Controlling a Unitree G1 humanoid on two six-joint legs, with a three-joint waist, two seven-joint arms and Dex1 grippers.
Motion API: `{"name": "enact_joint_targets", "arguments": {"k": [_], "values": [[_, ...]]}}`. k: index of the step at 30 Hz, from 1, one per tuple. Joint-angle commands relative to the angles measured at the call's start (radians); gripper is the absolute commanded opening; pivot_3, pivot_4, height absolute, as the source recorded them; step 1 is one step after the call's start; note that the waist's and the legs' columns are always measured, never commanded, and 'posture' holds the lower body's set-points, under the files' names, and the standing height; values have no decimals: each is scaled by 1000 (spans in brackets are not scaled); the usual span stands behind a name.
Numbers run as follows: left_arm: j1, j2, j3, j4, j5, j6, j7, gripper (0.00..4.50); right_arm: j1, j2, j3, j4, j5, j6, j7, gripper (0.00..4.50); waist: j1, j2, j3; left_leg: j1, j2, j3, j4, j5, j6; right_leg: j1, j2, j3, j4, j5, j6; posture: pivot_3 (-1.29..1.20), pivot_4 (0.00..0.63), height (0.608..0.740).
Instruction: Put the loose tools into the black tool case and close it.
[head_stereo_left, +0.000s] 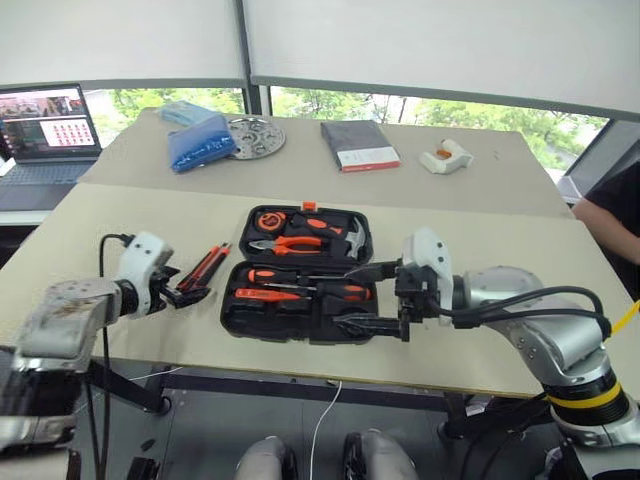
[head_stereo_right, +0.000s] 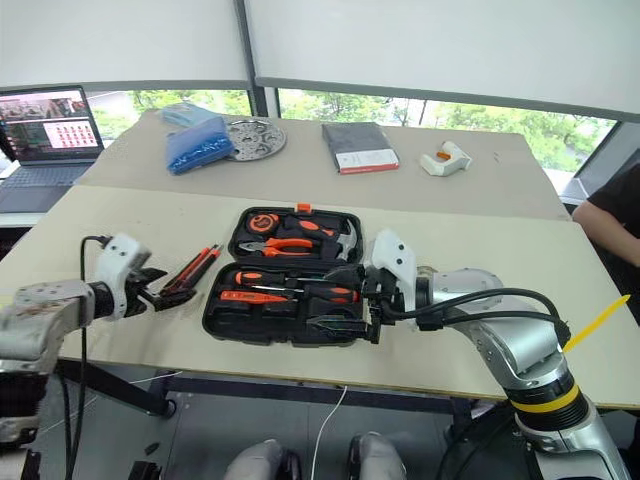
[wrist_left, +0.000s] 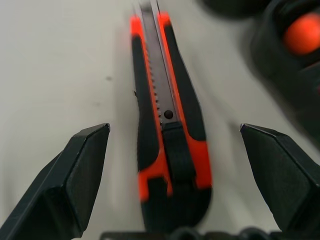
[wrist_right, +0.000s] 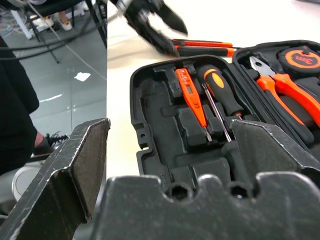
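utility knife (wrist_left: 170, 145): orange-black | tool case (head_stereo_left: 240, 312): black | table (head_stereo_left: 120, 230): beige

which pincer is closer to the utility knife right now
Left. The left pincer is open astride the utility knife on the table. The right pincer, also open, is over the black tool case, apart from the knife.

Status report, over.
Both end effectors open: left straddling utility knife on table, right at open tool case. Screwdrivers slotted. Nothing in the way.

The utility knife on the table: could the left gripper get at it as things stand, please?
Probably yes. The utility knife lies flat on the bare table, left of the tool case, and the left gripper already straddles it with fingers open and nothing between.
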Motion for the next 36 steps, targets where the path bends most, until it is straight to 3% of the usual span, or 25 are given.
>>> {"name": "enact_joint_targets", "arguments": {"k": [1,3,6,9,14,20,27,36], "values": [[-54,-21,-23,117,48,1,46,4077,9,-9,-43,-59,15,3,-16,4500,-2,0,0,1,0,0,-1,0,0,0,-1,1,0,0,0,0,150,718],[-67,-23,-18,146,51,-4,50,3593,17,-16,-53,-66,19,9,-21,4500,-3,0,0,3,0,0,-2,1,-1,1,-2,1,0,0,0,0,150,718],[-63,-19,48,128,-12,-10,11,2311,30,-31,-71,-79,37,30,-25,4500,-6,0,0,4,1,0,-3,-1,-6,2,-3,2,1,0,0,0,150,718],[-66,0,130,77,-95,-131,-99,1718,44,-46,-97,-94,73,66,-24,4500,-7,0,0,3,2,-1,-2,-2,-10,0,-2,2,1,0,0,0,150,718],[-74,23,152,-55,-200,-334,-347,1716,86,-87,-129,-127,100,90,-19,4500,0,-1,1,-3,2,-1,-1,2,-5,-5,-3,1,3,0,-2,0,150,718],[-112,71,-157,-212,-159,-314,-650,1716,159,-87,-194,-197,142,122,-91,4500,1,-1,1,-2,-1,0,0,2,-4,-4,-3,1,2,-1,-1,0,150,718],[-188,27,-289,-91,-47,-410,-703,1716,199,-55,-263,-275,248,167,-192,4500,-3,-1,1,-2,1,-1,-1,3,-5,-5,1,2,3,-1,-1,0,150,718],[-194,21,-317,-2,-1,-471,-771,1716,260,-75,-283,-311,270,162,-245,4500,-1,-1,1,-3,1,-1,-1,3,-3,-5,1,2,3,-1,-1,0,150,718]]}}
